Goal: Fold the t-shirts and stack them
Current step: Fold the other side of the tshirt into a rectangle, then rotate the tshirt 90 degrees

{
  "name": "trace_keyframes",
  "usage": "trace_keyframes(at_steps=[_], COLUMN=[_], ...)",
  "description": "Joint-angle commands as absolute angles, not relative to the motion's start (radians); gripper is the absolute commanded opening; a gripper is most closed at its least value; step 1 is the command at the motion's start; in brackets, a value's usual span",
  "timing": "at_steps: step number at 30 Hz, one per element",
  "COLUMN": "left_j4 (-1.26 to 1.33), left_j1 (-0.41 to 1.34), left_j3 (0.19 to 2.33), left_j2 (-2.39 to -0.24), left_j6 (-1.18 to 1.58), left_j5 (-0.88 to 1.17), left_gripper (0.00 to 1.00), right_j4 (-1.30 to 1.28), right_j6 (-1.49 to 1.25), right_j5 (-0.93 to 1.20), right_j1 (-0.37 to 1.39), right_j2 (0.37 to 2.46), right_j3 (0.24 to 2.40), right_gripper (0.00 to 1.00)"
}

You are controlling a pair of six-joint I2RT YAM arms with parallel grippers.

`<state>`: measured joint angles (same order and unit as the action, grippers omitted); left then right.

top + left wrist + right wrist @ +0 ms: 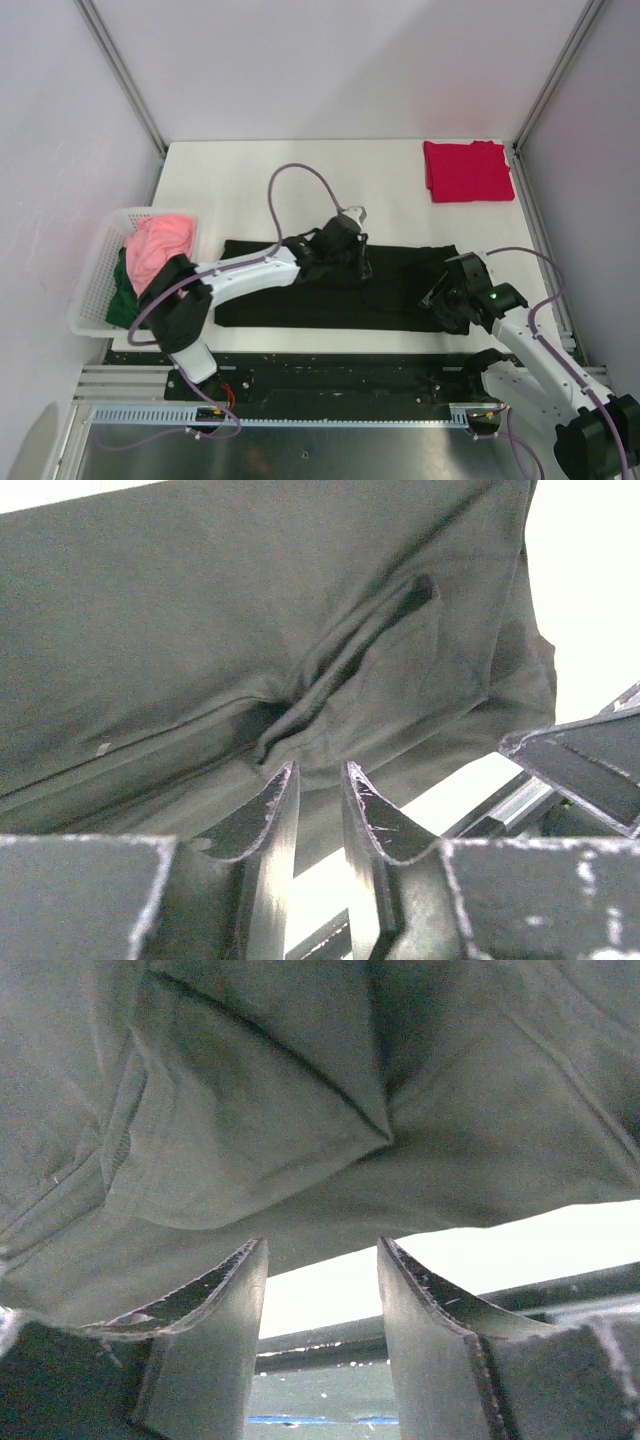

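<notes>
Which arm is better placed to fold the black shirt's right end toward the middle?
Probably right. The right end effector, open, is at the right end of the black shirt; the left end effector is over its middle.

Soft, diffuse light fills the overhead view. The white table (300,170) is bright without glare, and only faint, blurred shadows lie beside the arms. The black t-shirt (330,295) reads there as a near-featureless dark mass, while the crimson t-shirt (467,170) looks heavily saturated. In both wrist views the black cloth washes out to a grainy grey-green, its folds picked out by gentle shading, and the visible strip of table blows out to pure white. The left gripper (320,772) and right gripper (322,1245), close to their lenses, look soft-edged.
</notes>
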<state>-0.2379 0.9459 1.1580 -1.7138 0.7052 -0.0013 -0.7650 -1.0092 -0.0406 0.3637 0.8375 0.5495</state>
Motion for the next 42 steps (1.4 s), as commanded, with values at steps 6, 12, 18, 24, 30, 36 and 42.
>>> trace_keyframes(at_steps=[6, 12, 18, 24, 30, 36, 42], left_j4=[-0.239, -0.326, -0.378, -0.38, -0.38, -0.382, -0.383], left_j1=[0.783, 0.666, 0.587, 0.578, 0.567, 0.543, 0.509], left_j3=[1.032, 1.072, 1.064, 1.012, 0.985, 0.954, 0.92], left_j2=[-1.511, -1.559, -1.585, -1.557, -1.521, -1.472, -1.417], left_j6=[0.652, 0.627, 0.592, 0.602, 0.597, 0.6, 0.614], left_j5=[0.076, 0.158, 0.169, 0.155, 0.136, 0.131, 0.129], left_gripper=[0.31, 0.32, 0.32, 0.32, 0.32, 0.32, 0.32], right_j4=[-0.876, -0.795, -0.761, -0.713, -0.604, -0.448, -0.428], right_j6=[-1.316, -1.382, -1.389, -1.339, -1.263, -1.145, -0.996], right_j5=[-0.119, -0.109, -0.172, -0.213, -0.192, -0.177, -0.251], right_j1=[0.391, 0.39, 0.371, 0.324, 0.295, 0.319, 0.412], right_j2=[0.74, 0.742, 0.724, 0.752, 0.858, 1.059, 1.428], right_j3=[0.486, 0.417, 0.394, 0.378, 0.381, 0.445, 0.737], right_gripper=[0.6, 0.66, 0.72, 0.72, 0.69, 0.59, 0.56])
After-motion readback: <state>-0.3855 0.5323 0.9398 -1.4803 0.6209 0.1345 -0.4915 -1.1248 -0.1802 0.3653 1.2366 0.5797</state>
